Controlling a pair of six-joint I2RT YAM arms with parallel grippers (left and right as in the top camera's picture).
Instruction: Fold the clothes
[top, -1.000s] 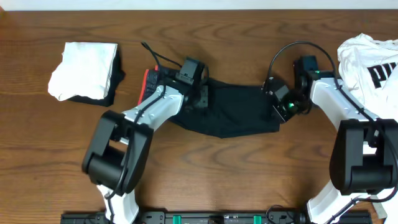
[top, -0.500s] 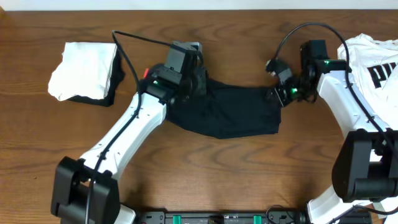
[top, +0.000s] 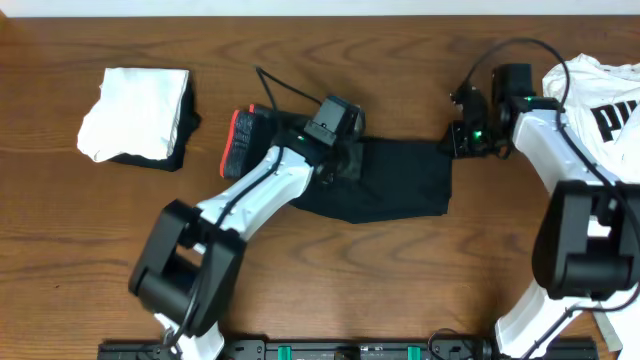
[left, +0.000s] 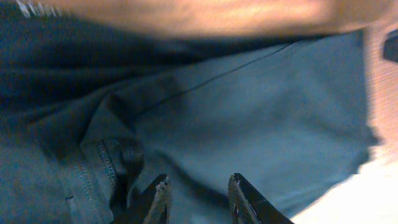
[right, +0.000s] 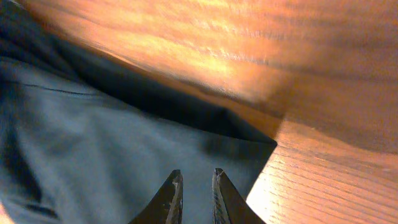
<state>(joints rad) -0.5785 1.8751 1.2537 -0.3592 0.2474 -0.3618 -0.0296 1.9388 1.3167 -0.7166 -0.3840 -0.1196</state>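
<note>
Left tool (left: 198, 182) hangs low over the long black leggings of soft fabric (top: 395, 182). Its two fingers are spread a little, with only cloth showing in the gap and nothing pinched. It sits above the garment's left part, near a stitched seam and a dark fold seen in the left wrist view. The right tool (right: 196, 174) hovers at the garment's upper right corner, its fingers a narrow slit apart and also pinching nothing; below it the fabric edge meets the brown wooden counter (top: 400, 290). The leggings lie folded across the middle of the counter, between the two arms, with the red-orange waistband (top: 240, 140) at their left end, just left of the left arm. A white T-shirt with black lettering (top: 600, 95) lies crumpled at the right edge, partly under the right arm. Well apart at the far left, a white folded cloth (top: 135, 105) rests on a dark piece of fabric (top: 180, 140).
</note>
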